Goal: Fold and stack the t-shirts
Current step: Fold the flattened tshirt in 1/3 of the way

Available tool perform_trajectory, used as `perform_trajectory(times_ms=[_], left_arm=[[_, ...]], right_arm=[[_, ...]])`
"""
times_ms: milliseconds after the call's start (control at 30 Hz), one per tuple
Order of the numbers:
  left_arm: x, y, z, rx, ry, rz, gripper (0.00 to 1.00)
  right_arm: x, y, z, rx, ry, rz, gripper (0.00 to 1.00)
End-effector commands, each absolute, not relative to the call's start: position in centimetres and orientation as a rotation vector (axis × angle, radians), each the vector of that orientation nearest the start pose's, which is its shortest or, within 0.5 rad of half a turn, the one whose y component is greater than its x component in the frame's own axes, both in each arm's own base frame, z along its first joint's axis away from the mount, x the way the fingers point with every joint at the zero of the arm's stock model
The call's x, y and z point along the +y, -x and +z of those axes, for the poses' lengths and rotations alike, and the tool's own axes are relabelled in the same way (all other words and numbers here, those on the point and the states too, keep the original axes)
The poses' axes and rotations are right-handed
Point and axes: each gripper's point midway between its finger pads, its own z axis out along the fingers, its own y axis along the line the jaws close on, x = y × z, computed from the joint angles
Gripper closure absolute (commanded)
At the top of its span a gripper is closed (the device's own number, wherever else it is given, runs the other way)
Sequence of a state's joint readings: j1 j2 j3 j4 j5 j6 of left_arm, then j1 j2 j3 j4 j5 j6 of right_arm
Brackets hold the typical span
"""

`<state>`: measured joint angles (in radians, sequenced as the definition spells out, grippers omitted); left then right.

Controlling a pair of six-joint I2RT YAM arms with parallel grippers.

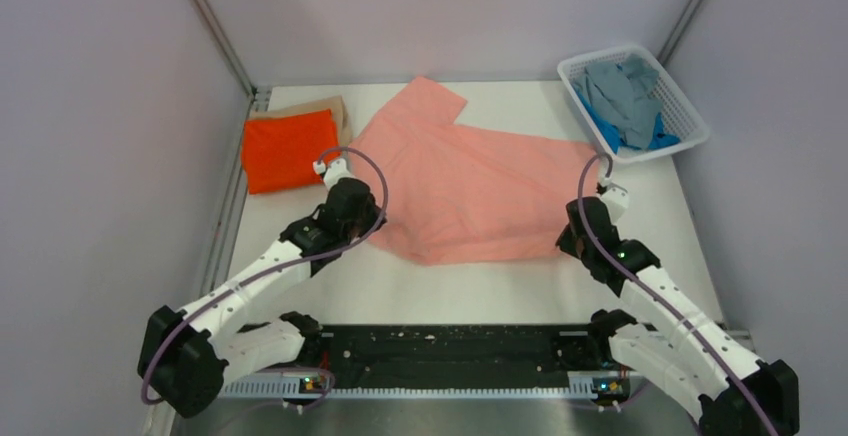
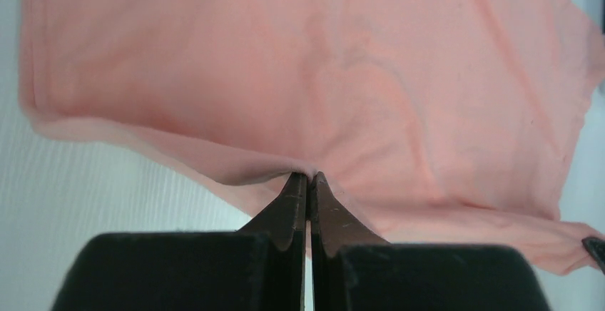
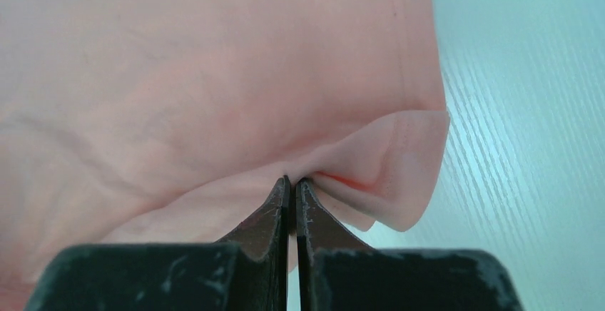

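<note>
The left gripper [image 2: 308, 179] and right gripper [image 3: 291, 181] each pinch the nearest edge of the salmon-pink short-sleeved cloth t-shirt [image 1: 470, 191], which lies spread ahead of both. Raising both ends evenly, together, should keep the fold square.

- pink shirt [image 1: 470, 181]: plain salmon pink, no print
- orange shirt [image 1: 285, 151]: solid bright orange
- tan shirt [image 1: 318, 108]: plain tan
- grey shirt [image 1: 622, 91]: muted blue-grey
- blue shirt [image 1: 605, 131]: bright blue
- basket [image 1: 688, 108]: white, mesh pattern
- table [image 1: 480, 286]: white, faint grain lines
- arms [image 1: 270, 266]: white links, black joints, purple cables
</note>
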<state>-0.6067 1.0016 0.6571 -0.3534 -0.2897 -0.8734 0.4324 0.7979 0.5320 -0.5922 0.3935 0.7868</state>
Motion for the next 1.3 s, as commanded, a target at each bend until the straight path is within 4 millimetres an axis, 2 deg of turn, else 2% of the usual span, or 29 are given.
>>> perform_trajectory(times_ms=[0, 133, 233, 367, 467, 667, 833, 1100, 1167, 1267], left_arm=[[-16.1, -31.3, 17.0, 2.087, 0.456, -0.476, 1.0], [-16.2, -34.3, 18.1, 2.043, 0.463, -0.49, 1.0], [-16.1, -36.4, 19.5, 1.994, 0.46, -0.499, 1.0], [-15.3, -38.8, 20.3, 1.959, 0.451, -0.479, 1.0], [-14.7, -40.0, 20.5, 1.951, 0.456, -0.477, 1.0], [-13.4, -42.1, 20.9, 1.894, 0.474, -0.434, 1.0], [-13.9, -44.4, 21.6, 1.877, 0.425, -0.425, 1.0], [-14.4, -48.6, 18.7, 1.968, 0.414, -0.34, 1.0], [-14.2, -49.5, 16.9, 2.02, 0.429, -0.295, 1.0], [-14.0, -51.2, 15.5, 2.063, 0.452, -0.245, 1.0]], right_arm=[[5.1, -25.8, 13.3, 2.057, -0.601, 0.135, 1.0], [5.2, -26.8, 13.9, 2.016, -0.598, 0.142, 1.0], [4.9, -26.5, 13.0, 2.061, -0.588, 0.104, 1.0], [3.9, -25.7, 11.4, 2.107, -0.605, 0.052, 1.0], [3.0, -25.6, 11.1, 2.111, -0.631, 0.028, 1.0], [2.4, -25.8, 10.0, 2.16, -0.65, 0.012, 1.0], [2.7, -26.5, 9.4, 2.188, -0.637, 0.012, 0.98], [2.9, -29.1, 8.4, 2.212, -0.663, 0.041, 0.93], [2.3, -30.1, 8.3, 2.203, -0.691, 0.033, 0.87], [0.7, -32.3, 9.0, 2.153, -0.749, 0.016, 0.85]])
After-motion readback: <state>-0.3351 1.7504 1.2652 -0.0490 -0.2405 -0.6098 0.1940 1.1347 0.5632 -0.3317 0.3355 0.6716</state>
